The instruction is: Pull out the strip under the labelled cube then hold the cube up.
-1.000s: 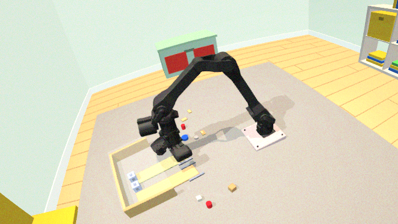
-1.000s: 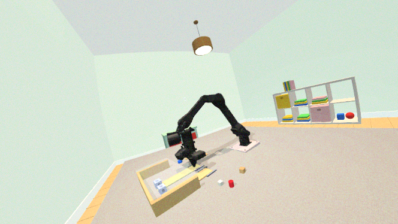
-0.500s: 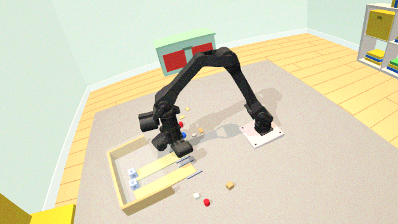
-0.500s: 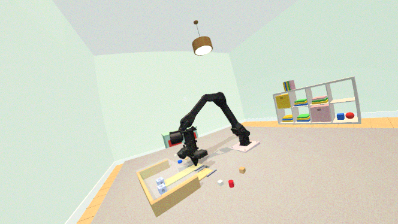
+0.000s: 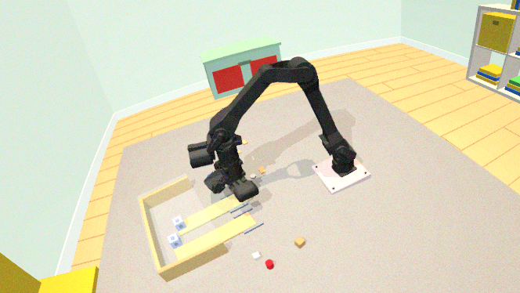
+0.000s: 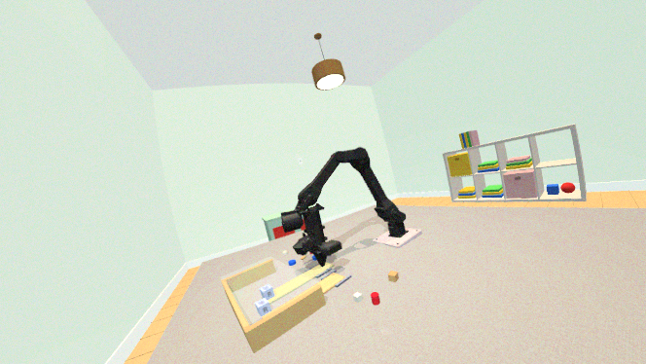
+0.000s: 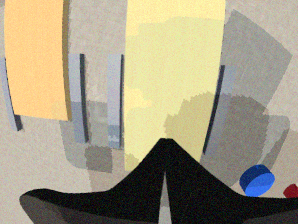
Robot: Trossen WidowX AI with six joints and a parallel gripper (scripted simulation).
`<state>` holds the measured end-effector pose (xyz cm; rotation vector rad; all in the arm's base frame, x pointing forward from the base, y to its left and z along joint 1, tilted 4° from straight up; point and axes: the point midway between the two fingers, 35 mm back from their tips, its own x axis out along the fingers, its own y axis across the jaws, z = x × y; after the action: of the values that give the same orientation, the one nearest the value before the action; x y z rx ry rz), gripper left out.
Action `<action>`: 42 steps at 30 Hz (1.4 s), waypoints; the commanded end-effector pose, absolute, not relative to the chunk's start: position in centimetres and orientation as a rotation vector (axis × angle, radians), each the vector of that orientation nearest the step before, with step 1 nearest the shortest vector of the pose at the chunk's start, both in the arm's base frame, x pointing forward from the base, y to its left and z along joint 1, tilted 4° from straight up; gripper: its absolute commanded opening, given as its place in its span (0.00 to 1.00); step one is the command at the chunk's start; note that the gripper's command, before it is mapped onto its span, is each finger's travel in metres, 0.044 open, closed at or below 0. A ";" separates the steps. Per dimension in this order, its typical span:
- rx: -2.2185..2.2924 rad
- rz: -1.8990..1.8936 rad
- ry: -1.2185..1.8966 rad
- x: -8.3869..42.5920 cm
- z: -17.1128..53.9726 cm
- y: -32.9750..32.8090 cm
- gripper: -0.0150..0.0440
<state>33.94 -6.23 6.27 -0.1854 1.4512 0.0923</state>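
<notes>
While the tool [image 5: 240, 200] [image 6: 322, 264] [image 7: 165, 144] hangs with its fingers together, holding nothing, over the pale strip [image 5: 207, 216] [image 6: 297, 284] [image 7: 172, 60] beside two cubes in the open-ended tray [image 5: 196, 263] [image 6: 287, 316], that strip looks light, stiff and best drawn out by its near end.

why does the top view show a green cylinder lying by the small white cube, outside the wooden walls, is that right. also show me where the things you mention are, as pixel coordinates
The cylinder's colour is wrong: the top view shows a red cylinder [image 5: 269, 264] [image 6: 375, 298] by the small white cube [image 5: 256, 255] [image 6: 357, 297], outside the wooden walls [image 5: 196, 263] [image 6: 287, 316].
</notes>
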 end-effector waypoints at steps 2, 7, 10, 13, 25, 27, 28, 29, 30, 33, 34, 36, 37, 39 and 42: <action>-0.185 0.101 1.469 32.7 5.6 -6.4 0.25; -0.185 0.101 1.469 32.0 5.5 -6.5 0.25; -0.185 0.101 1.470 31.5 5.5 -6.6 0.25; -0.185 0.100 1.470 31.1 5.4 -6.7 0.25; -0.185 0.100 1.472 29.3 5.2 -7.0 0.25; -0.185 0.100 1.472 29.0 5.2 -7.0 0.25; -0.185 0.100 1.472 28.9 5.1 -7.0 0.25; -0.185 0.100 1.473 28.7 5.1 -7.1 0.25; -0.185 0.100 1.473 28.6 5.1 -7.1 0.25; -0.185 0.100 1.473 28.2 5.1 -7.2 0.25; -0.186 0.100 1.473 28.0 5.1 -7.2 0.25; -0.186 0.100 1.474 27.7 5.0 -7.2 0.25; -0.186 0.100 1.474 27.6 5.0 -7.3 0.25; -0.186 0.100 1.474 27.3 5.0 -7.3 0.25; -0.186 0.100 1.474 26.9 4.9 -7.4 0.25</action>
<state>27.87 -7.36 5.57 -0.1885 1.4521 0.0906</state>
